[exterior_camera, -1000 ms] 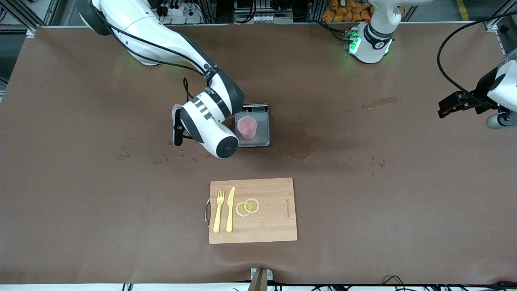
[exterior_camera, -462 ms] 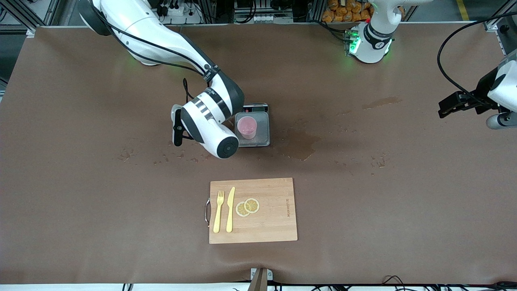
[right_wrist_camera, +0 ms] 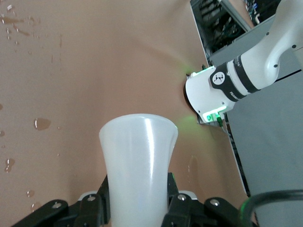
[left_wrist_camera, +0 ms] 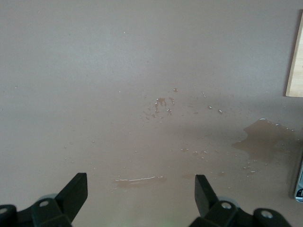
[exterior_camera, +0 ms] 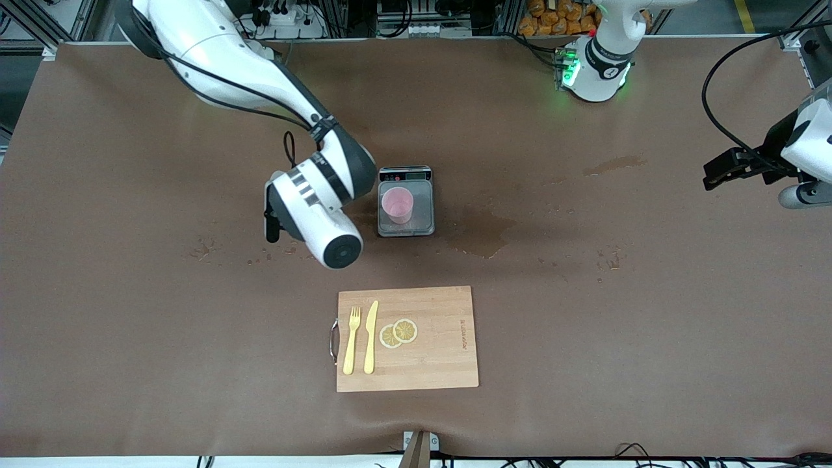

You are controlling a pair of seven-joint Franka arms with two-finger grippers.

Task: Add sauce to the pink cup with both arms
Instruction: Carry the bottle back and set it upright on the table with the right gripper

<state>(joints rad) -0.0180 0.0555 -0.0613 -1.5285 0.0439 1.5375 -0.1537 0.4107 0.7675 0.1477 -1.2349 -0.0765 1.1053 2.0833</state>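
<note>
- One pink cup (exterior_camera: 397,205) stood upright on the grey plate of one scale (exterior_camera: 422,221), near the middle of the table (exterior_camera: 585,325).
- The right gripper (right_wrist_camera: 137,196) was over the bare table just beside the scale, toward the right arm's end; in the front view the wrist hid it.
- It was clenched on one whitish bottle (right_wrist_camera: 138,165), the sauce, with a finger (right_wrist_camera: 177,203) pressed to each side (only the pale body showed, its wide base pointing away from the wrist camera).
- The left gripper (left_wrist_camera: 139,189) hung released over the table at the left arm's end, its two fingers (left_wrist_camera: 75,189) spread wide with nothing between them; that arm waited.
- One wooden board (exterior_camera: 442,364) lay nearer to the front camera than the scale.
- On the board lay one yellow fork (exterior_camera: 351,341), one yellow knife (exterior_camera: 370,337) just beside it, and two lemon slices (exterior_camera: 398,333) overlapping each other.
- One dark wet stain (exterior_camera: 484,233) spread on the table beside the scale, toward the left arm's end, with scattered droplets (left_wrist_camera: 163,105) around it (too many to count).
</note>
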